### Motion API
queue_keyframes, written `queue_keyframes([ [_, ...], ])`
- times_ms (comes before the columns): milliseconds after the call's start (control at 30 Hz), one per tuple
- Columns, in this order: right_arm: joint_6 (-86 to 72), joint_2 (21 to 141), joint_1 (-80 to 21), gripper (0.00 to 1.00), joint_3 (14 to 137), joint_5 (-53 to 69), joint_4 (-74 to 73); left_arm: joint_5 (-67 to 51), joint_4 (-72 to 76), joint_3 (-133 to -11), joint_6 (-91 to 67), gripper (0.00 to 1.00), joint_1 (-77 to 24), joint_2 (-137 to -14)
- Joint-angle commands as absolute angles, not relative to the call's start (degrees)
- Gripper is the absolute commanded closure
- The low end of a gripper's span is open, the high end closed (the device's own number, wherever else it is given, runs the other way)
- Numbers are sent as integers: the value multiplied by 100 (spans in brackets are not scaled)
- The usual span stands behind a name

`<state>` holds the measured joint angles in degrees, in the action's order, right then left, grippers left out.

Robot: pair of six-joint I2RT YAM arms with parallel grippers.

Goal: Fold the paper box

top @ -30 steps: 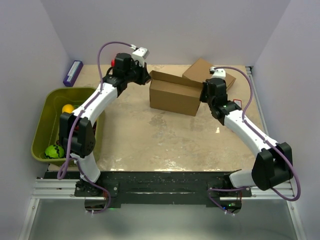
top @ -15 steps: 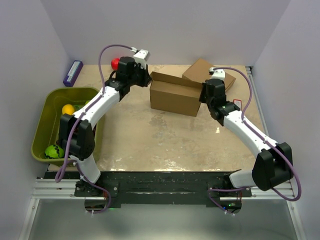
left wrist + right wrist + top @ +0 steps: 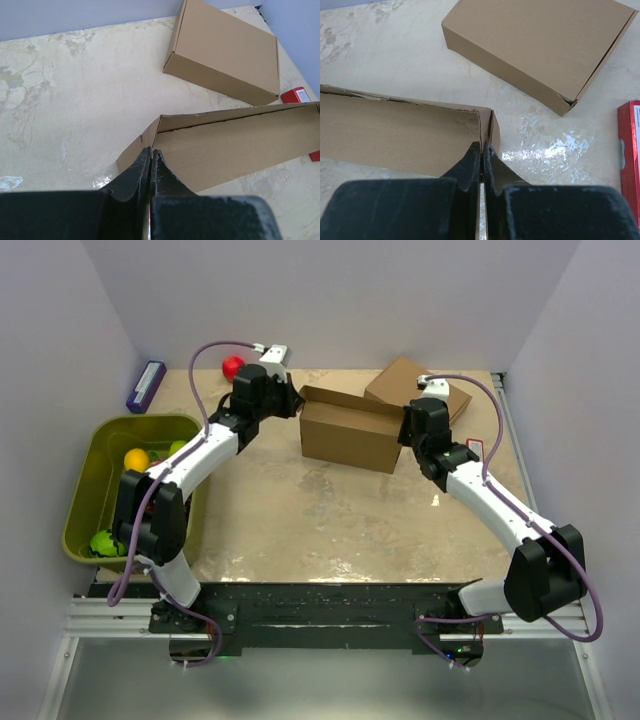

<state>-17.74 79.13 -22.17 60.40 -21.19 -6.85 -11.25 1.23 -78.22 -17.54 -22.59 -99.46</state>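
Observation:
The paper box (image 3: 345,430) stands mid-table as an open-topped brown carton, its long side facing me. My left gripper (image 3: 292,400) is shut at the box's left end. In the left wrist view the tips (image 3: 151,150) meet on the top edge of the end wall, with the inner face of the box (image 3: 225,145) to their right. My right gripper (image 3: 405,425) is shut at the right end. In the right wrist view its tips (image 3: 482,145) pinch the end wall of the box (image 3: 395,130).
A closed second brown carton (image 3: 405,380) (image 3: 225,55) (image 3: 535,45) lies just behind the box at the back right. A red packet (image 3: 475,448) (image 3: 630,150) lies right of it. A green bin (image 3: 80,480) with balls stands at the left; a red ball (image 3: 232,367) and a purple block (image 3: 146,386) lie at the back left.
The left wrist has turned a little at the box's left end, which uncovers more of the red ball behind it. The box and the right arm have stayed put.

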Motion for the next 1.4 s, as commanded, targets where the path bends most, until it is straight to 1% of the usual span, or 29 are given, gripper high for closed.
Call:
queue_keyframes([
  [0, -1793, 8226, -2303, 100, 5722, -1942, -1775, -1608, -97, -7656, -2092, 100, -2470, -9861],
  [200, -1784, 8244, -2303, 100, 5695, -1934, -1758, -1538, 333, -7287, -2267, 100, -2487, -9747],
  [1367, -1793, 8323, -2329, 100, 5563, -1960, -1661, -1855, 1160, -6803, -3147, 100, -2505, -9791],
])
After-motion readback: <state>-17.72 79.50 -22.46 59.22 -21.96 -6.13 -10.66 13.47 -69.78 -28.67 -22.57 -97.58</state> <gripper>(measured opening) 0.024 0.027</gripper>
